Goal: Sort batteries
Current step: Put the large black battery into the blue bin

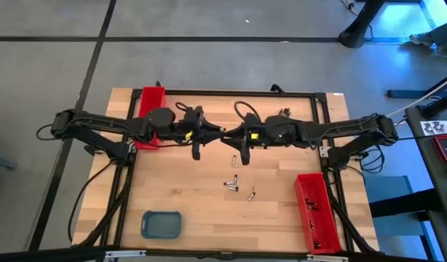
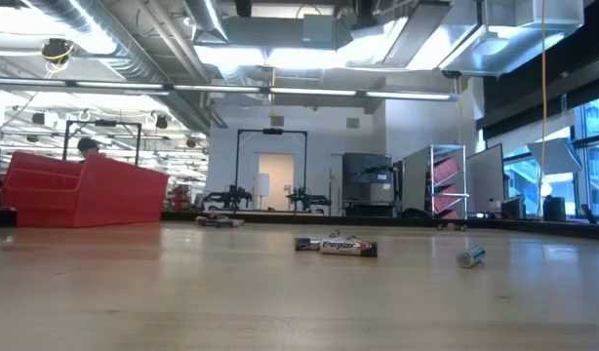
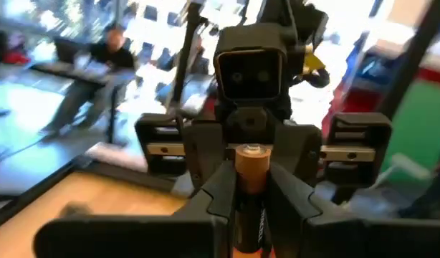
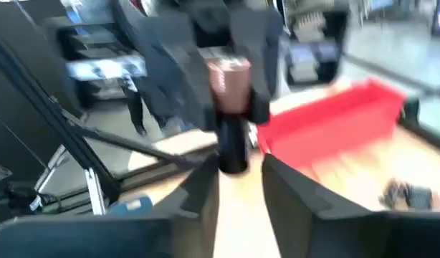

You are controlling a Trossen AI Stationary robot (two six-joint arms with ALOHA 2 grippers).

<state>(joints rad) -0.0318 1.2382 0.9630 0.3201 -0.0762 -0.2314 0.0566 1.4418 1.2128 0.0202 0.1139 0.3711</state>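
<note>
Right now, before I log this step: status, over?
Left claw shut on a battery, mid-air over table centre. Right claw open, facing it. Loose batteries lie below; nothing blocking.

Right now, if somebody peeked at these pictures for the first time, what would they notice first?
Probably the two grippers meeting nose to nose above the middle of the table, the left gripper and the right gripper passing one battery between them. The left one is pinching it while the right one's fingers stand apart around it. Next, the loose batteries lying on the wood below, and the red tray at the right.
</note>
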